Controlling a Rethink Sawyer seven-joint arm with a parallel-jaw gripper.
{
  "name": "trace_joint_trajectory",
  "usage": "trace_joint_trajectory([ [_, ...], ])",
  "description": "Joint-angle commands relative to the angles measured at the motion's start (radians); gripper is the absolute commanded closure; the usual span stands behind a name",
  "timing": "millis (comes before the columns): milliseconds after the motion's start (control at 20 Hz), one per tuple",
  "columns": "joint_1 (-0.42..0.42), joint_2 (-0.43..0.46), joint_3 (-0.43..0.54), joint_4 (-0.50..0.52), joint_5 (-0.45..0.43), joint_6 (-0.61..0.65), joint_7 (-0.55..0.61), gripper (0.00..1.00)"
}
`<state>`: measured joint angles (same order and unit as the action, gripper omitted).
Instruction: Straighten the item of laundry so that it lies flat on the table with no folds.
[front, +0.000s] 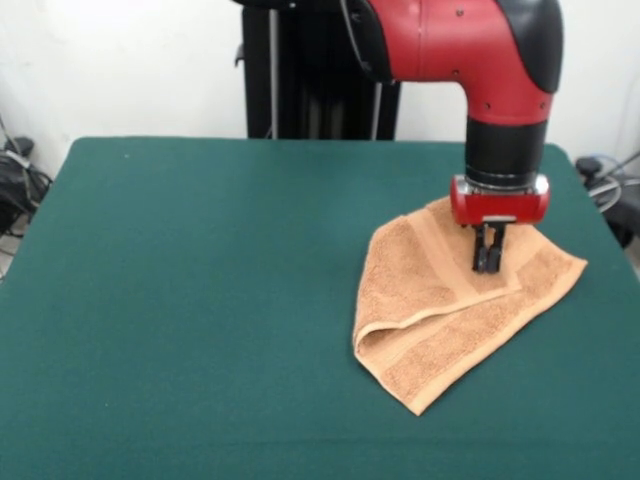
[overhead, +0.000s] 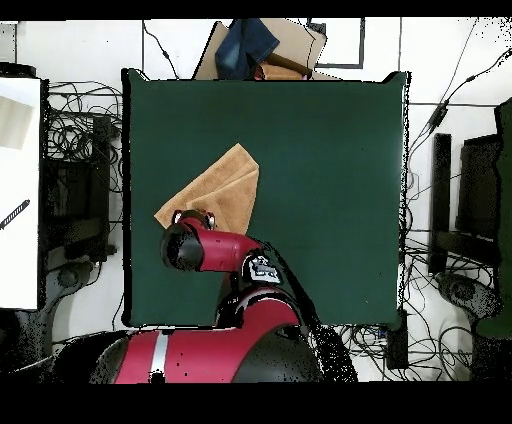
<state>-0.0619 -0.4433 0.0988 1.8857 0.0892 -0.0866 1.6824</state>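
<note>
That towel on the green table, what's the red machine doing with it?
A red and black robot arm is working on a small orange-tan towel lying on the green table. The gripper is down on the towel near its far corner, with the jaws close together, seemingly pinching the cloth. The towel is not flat yet: one layer is folded over another, giving it a roughly triangular shape. The aim appears to be spreading it out smooth.

Towel (overhead: 220, 185) corner under the arm (overhead: 215, 250) overhead; end effector (front: 487, 262) tip contact unclear.
</note>
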Motion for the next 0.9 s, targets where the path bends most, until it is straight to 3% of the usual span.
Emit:
trace_joint_trajectory([
  [50,-0.026,0.069,0.077,-0.056,0.008,-0.061,0.202,1.0],
  [100,-0.023,0.068,0.071,-0.062,0.006,-0.052,0.186,0.0],
  [900,0.003,0.075,0.049,-0.077,0.027,-0.048,0.185,0.0],
])
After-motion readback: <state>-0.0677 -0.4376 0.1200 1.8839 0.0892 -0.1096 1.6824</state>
